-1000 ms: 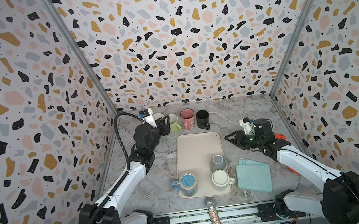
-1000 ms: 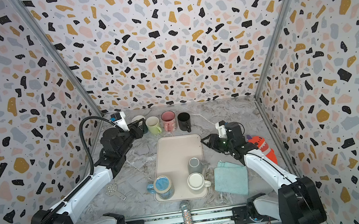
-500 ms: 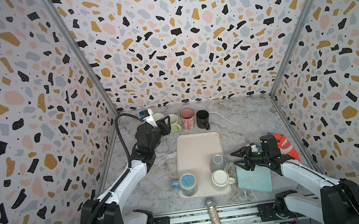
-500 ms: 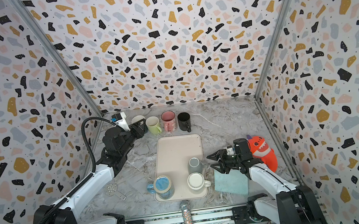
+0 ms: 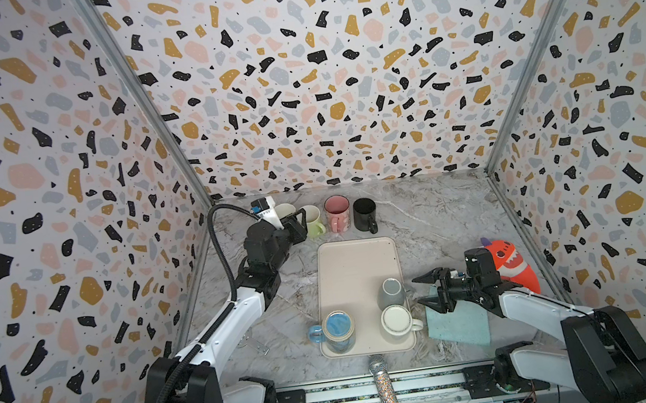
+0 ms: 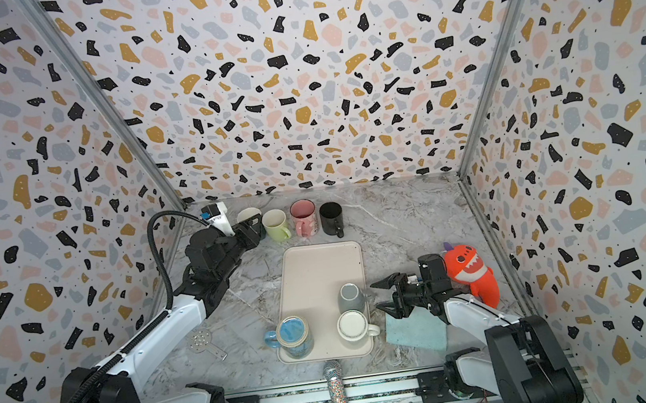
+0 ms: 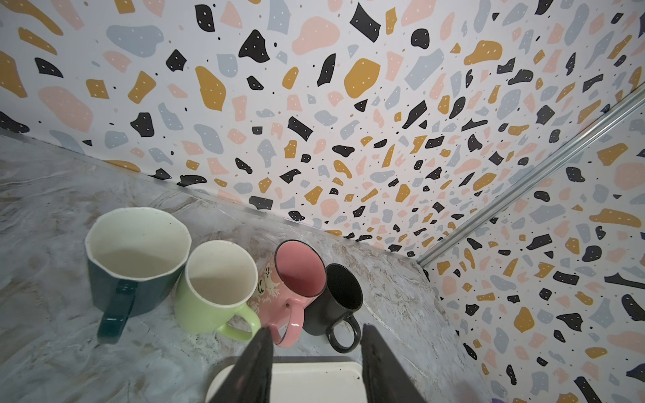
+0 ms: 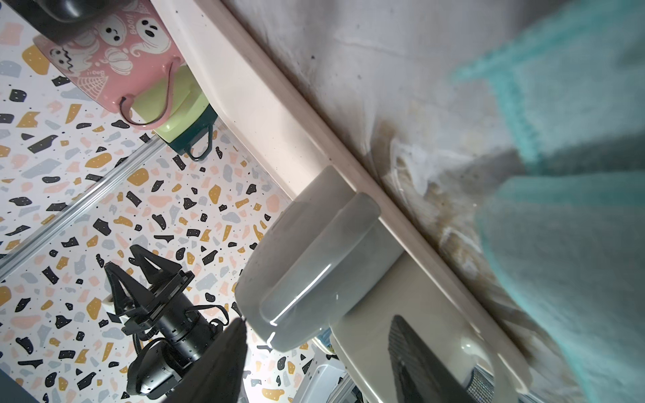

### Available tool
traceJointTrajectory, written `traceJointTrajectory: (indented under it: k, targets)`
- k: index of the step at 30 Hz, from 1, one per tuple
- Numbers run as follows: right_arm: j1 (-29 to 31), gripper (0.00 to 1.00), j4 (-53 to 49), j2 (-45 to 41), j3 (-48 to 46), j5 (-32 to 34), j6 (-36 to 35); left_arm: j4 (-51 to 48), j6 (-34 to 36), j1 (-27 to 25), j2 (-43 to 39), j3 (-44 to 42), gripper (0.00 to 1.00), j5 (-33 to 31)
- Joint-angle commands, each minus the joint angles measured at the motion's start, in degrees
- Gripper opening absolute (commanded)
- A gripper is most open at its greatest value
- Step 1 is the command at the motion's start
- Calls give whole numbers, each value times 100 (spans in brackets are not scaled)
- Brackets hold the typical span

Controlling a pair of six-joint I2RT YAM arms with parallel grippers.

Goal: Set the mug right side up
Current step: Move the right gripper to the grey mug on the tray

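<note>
Three mugs stand base up at the near end of the cream tray (image 5: 352, 261): a grey mug (image 5: 391, 292), a cream mug (image 5: 396, 320) and a blue one (image 5: 339, 330). My right gripper (image 5: 417, 291) hovers open just right of the grey mug, jaws one above the other, holding nothing. In the right wrist view the grey mug (image 8: 314, 258) shows its handle towards the gripper (image 8: 317, 318), with the cream mug (image 8: 419, 331) beside it. My left gripper (image 5: 298, 222) is open and empty at the back, by the upright mugs; its wrist view shows the gripper (image 7: 316, 331) before the pink mug (image 7: 296, 275).
Upright along the back wall stand a dark green mug (image 5: 285, 211), a light green mug (image 5: 312, 219), a pink mug (image 5: 337, 213) and a black mug (image 5: 365, 214). A teal cloth (image 5: 457, 322) lies under the right arm, with an orange plush toy (image 5: 511, 267) behind it. A glitter microphone (image 5: 387, 395) sits at the front edge.
My right arm has swung from the back right down to the tray's near right side, and its jaws have spread wider. The left arm has hardly moved.
</note>
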Motion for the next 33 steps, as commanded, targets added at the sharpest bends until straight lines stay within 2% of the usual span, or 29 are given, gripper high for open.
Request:
traceJointTrajectory:
  k: [1,10,21,33]
  targets:
    - [79,66,367,149,111,-59,195,79,102,37,42,93,43,-64]
    - [361,66,712,875,398,-197,239,-18,194,42,55,120,43,-125]
    - [372,61,875,1529,649,-290,115,-105,294,54,96,146,43,-196]
    - [372,40,963,2044,989,-406,-8,-193,350,72,160,190,43,-238]
